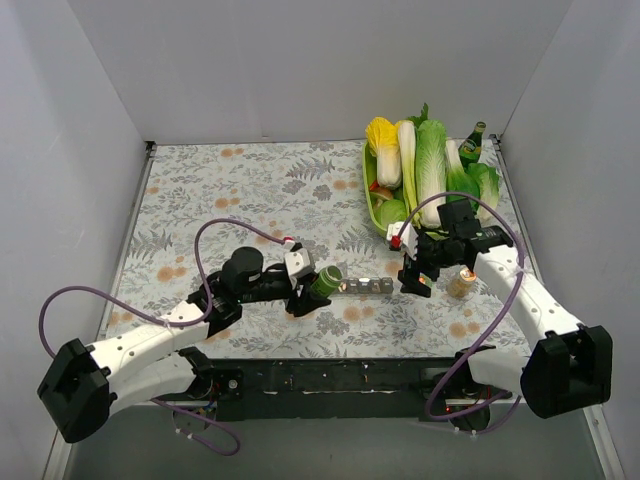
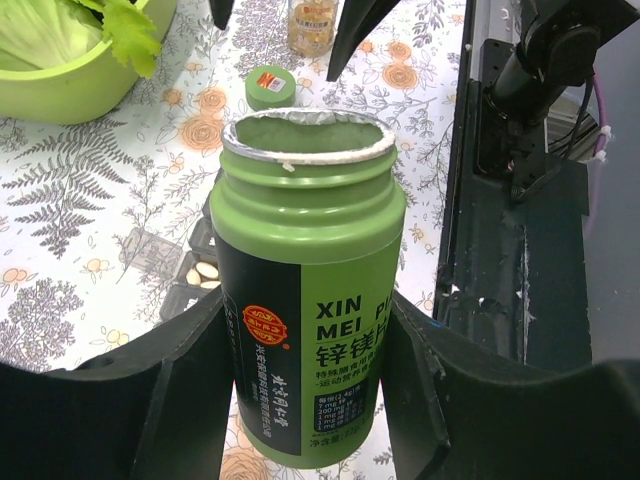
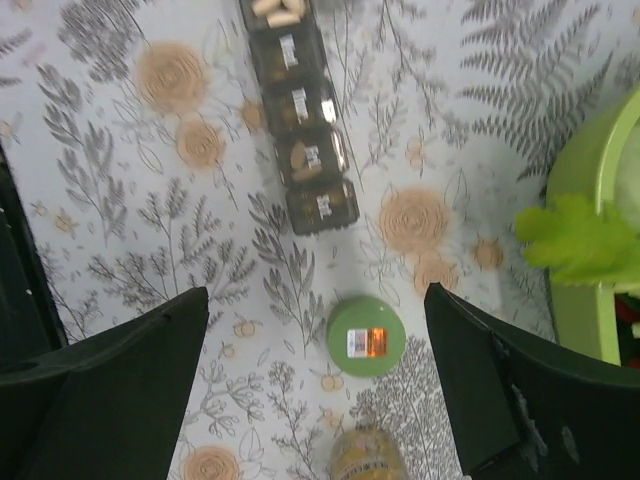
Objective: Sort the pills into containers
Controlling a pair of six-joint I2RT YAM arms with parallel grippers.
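Note:
My left gripper [image 2: 308, 300] is shut on an open green pill bottle [image 2: 305, 250] with a torn foil rim. In the top view the bottle [image 1: 324, 281] lies tilted, its mouth toward the containers [image 1: 366, 286], a narrow strip of small compartments. Pale pills [image 2: 203, 272] lie in one compartment next to the bottle, and a pill shows in the cell before the strip's far end one. My right gripper [image 3: 316, 292] hangs open above the bottle's green lid [image 3: 365, 340], which lies flat on the cloth just beyond the containers [image 3: 305, 130]. In the top view the right gripper [image 1: 418, 282] is at the strip's right end.
A small amber bottle [image 1: 461, 283] stands right of the right gripper, close to the lid. A green bowl [image 1: 383, 212] of cabbage and vegetables sits at the back right, with a green glass bottle [image 1: 472, 144] behind it. White walls enclose the floral cloth.

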